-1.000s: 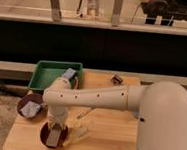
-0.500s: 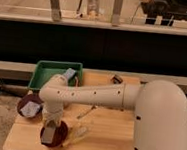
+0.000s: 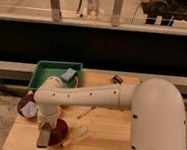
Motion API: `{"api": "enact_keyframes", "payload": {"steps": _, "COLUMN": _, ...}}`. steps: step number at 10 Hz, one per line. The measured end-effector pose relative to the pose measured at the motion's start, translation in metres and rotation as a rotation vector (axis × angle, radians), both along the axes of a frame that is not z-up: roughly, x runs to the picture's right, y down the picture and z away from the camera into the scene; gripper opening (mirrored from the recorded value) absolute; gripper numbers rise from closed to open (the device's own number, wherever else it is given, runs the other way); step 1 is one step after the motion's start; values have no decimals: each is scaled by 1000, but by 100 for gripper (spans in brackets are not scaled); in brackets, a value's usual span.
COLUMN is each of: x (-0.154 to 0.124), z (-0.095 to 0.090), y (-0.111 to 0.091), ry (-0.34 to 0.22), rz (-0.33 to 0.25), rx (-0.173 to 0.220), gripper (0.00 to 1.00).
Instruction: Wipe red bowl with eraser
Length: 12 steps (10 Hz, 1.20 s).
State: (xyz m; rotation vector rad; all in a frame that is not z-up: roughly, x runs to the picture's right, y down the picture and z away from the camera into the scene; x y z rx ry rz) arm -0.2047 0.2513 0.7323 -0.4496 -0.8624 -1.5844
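Note:
The red bowl (image 3: 60, 132) sits on the wooden table (image 3: 105, 136) near its front left corner. My gripper (image 3: 44, 135) hangs from the white arm (image 3: 85, 94) and is down over the left rim of the bowl. A grey oblong piece shows at the gripper's tip, and I cannot tell whether it is the eraser or part of the gripper. No eraser shows clearly anywhere else.
A second dark red bowl (image 3: 26, 106) with a pale object in it sits at the left edge. A green tray (image 3: 49, 71) at the back left holds a blue-grey block (image 3: 68, 75). A small dark object (image 3: 116, 79) lies at the back. Pale utensils (image 3: 78, 135) lie right of the bowl.
The arm has swung a little to the left and the gripper has moved sideways, from over the bowl's middle to its left rim. The bowl stays in place.

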Motion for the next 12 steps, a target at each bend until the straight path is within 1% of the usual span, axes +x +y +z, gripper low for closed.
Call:
{"api": "enact_keyframes", "payload": {"steps": 3, "x": 0, "z": -9, "y": 9, "ry": -18, "rz": -11, "rx": 9, "gripper": 0}}
{"api": "enact_keyframes", "payload": {"steps": 5, "x": 9, "z": -14, "y": 12, "ry": -13, "rz": -13, "rx": 15, "gripper": 0}}
{"api": "enact_keyframes", "payload": {"steps": 9, "x": 42, "z": -17, "y": 8, "ry": 44, "rz": 5, "rx": 22, "gripper": 0}}
{"api": "enact_keyframes", "payload": {"steps": 12, "x": 64, "z": -13, "y": 1, "ry": 99, "rz": 22, "rx": 36, "gripper": 0}}
